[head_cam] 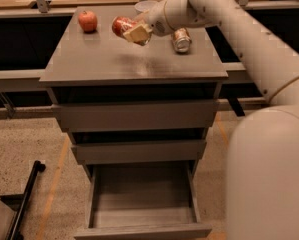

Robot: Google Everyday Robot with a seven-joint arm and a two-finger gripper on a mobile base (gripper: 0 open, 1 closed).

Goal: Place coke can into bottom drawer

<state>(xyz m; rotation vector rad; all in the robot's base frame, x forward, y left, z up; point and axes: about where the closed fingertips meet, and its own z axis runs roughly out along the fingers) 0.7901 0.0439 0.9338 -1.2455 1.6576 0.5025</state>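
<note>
My gripper (134,32) is shut on the red coke can (121,26) and holds it on its side in the air above the grey cabinet's top (104,59), left of centre. The can's shadow falls on the top below it. The bottom drawer (141,219) stands pulled out at the foot of the cabinet, its tray empty as far as I see. The two upper drawers are shut.
A red apple (87,20) sits at the back left of the cabinet top. A brownish-gold and silver can (181,39) lies on its side at the back right, with a white bowl (145,5) behind. My white arm fills the right side. A black bar (28,193) lies on the floor at left.
</note>
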